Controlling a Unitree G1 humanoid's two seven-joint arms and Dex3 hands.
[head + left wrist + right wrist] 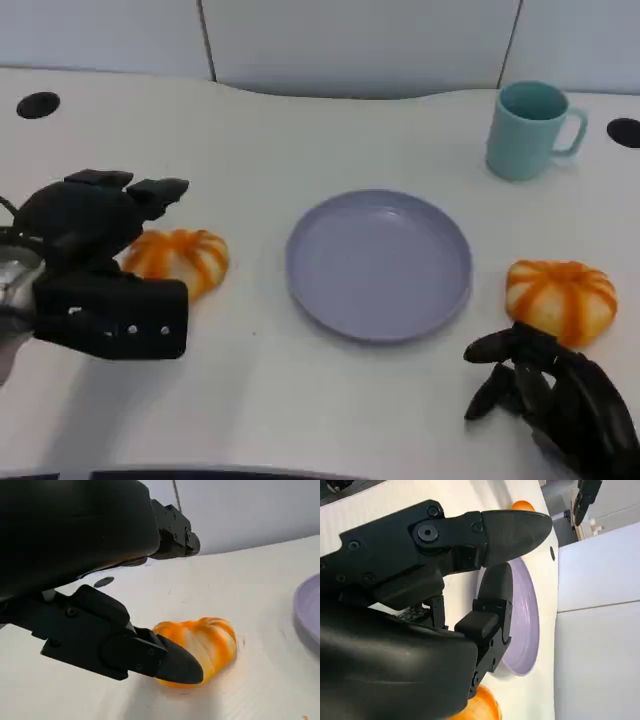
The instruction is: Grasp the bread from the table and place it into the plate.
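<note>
On the white surface, going left to right in the head view, the left hand sits at about 9 o'clock from the plate, its fingers spread apart and holding nothing. Just beside it, at its 3 o'clock, lies an orange-and-white striped bread. The left wrist view shows a fingertip low in front of that bread, very close (whether it actually touches, I cannot tell).

The lavender plate lies flat at the middle of the surface with nothing in it.

A teal mug stands upright at roughly 1 o'clock from the plate, well apart from it, handle turned to the right.

A second striped bread rests at about 4 o'clock from the plate, near its rim but not touching. At 6 o'clock from this bread is the right hand, fingers apart and loosely curled, gripping nothing. In the right wrist view its fingers reach over the plate's edge.
</note>
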